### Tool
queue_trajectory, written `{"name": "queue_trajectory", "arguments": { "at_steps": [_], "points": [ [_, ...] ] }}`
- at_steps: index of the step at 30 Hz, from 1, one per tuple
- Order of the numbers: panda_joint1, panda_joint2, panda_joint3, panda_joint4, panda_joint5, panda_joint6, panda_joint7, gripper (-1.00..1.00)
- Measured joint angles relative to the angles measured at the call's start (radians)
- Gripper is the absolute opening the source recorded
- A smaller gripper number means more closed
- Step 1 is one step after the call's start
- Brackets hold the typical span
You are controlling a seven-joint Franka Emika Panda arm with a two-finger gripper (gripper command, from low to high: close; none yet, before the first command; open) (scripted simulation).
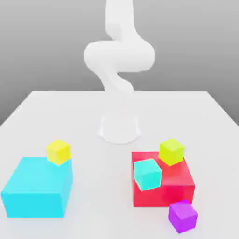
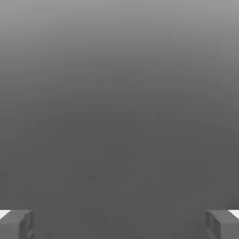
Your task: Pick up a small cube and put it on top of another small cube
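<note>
The tool hangs released with nothing between its wide-apart fingers, while the purple cube sits near the tabletop's front edge, just beside the red block's front corner.

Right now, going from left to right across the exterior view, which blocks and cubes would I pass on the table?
Big cyan block → small yellow cube on its corner → small cyan cube on the big red block → second small yellow cube → small purple cube.
</note>
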Motion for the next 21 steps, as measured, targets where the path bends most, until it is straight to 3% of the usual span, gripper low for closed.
{"name": "queue_trajectory", "arguments": {
  "at_steps": [21],
  "points": [
    [0.118, 0.768, 0.142, -0.135, -0.078, 0.309, 0.033, 0.0]
  ]
}}
